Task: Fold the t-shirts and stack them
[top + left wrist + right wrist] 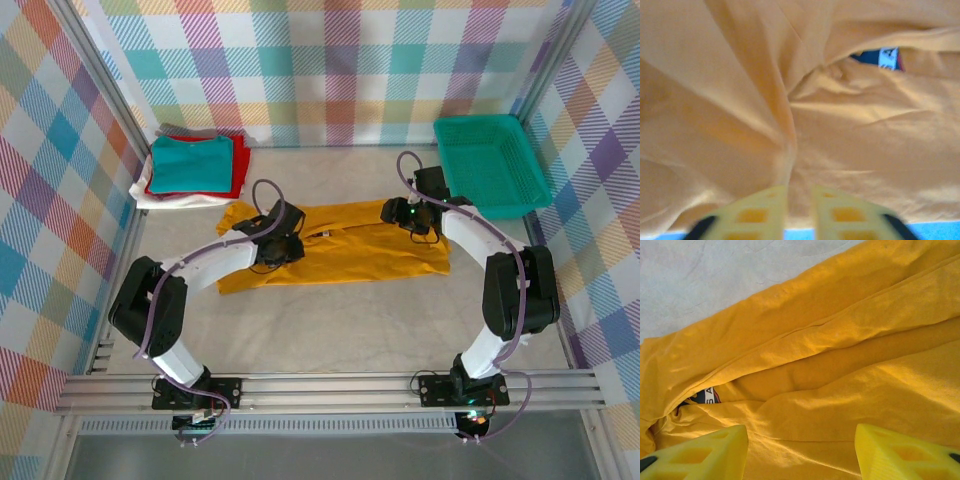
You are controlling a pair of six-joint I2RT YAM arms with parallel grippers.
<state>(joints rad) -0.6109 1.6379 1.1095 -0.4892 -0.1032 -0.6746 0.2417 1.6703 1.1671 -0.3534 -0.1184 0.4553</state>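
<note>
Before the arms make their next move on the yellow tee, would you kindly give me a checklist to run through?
1. The right gripper open over the yellow tee: ok.
2. The left gripper pinching a fold: cannot tell.
3. The tee lying smooth: not ok, creased around the print.
4. The folded stack neat at far left: ok.

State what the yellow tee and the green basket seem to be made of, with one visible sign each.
Yellow tee: soft matte cloth, likely cotton knit; it lies in loose folds and creases. Green basket: probably stiff plastic mesh; even colour, fine grid, raised rim.
</note>
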